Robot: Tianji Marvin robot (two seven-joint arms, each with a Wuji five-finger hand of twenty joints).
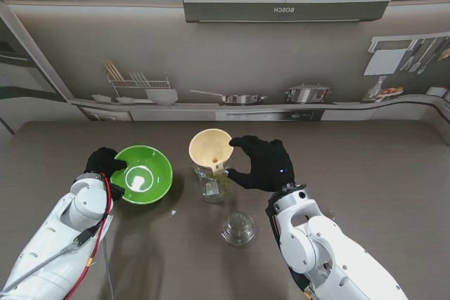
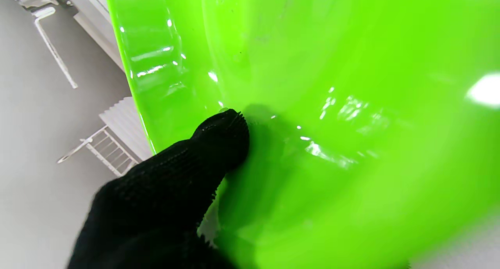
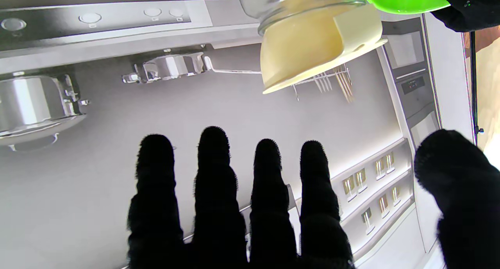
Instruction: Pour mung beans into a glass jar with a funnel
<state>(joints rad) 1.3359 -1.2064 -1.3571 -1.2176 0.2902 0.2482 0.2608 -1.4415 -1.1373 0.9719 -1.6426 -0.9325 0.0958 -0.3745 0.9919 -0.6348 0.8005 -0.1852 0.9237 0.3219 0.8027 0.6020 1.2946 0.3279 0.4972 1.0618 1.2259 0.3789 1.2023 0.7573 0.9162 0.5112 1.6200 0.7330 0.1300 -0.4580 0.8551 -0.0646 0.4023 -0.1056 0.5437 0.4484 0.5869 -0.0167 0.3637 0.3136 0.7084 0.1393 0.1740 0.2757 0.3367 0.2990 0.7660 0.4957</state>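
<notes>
The grey desk carries all items, grouped toward its centre and left. The green bowl sits on the left; its interior shows only a pale glare patch, and no mung beans can be made out in it. The left robot hand is clamped on the bowl's left rim, with one gloved finger lying against the glossy inner wall in the left wrist view. The right robot hand stands just to the right of the funnel with fingers straight and spread, thumb apart, holding nothing; whether it touches the funnel cannot be told. The cream funnel sits tilted in the mouth of the glass jar, right of the bowl. A glass lid lies on the desk, nearer to me than the jar.
</notes>
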